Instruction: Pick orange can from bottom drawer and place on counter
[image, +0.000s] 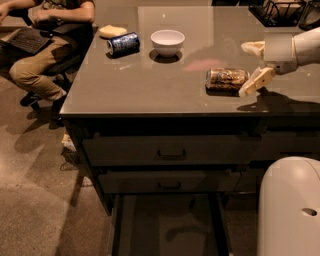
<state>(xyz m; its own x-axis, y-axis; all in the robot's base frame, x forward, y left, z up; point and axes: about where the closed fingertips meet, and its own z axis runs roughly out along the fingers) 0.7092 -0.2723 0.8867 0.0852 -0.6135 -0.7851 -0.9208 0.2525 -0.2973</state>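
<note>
Grey bench (150, 85) is bearing the orange can (227, 79) on its side near the front right edge, seemingly delivered; just beside its right end the pincer (245, 69) is hovering spread, pinching nothing.

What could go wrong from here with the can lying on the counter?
The orange can lies on its side on the counter, so it may roll toward the front edge. The open gripper hangs right by the can's end; its lower finger could nudge it when pulling away. The bottom drawer stands open, possibly in the base's way.
</note>
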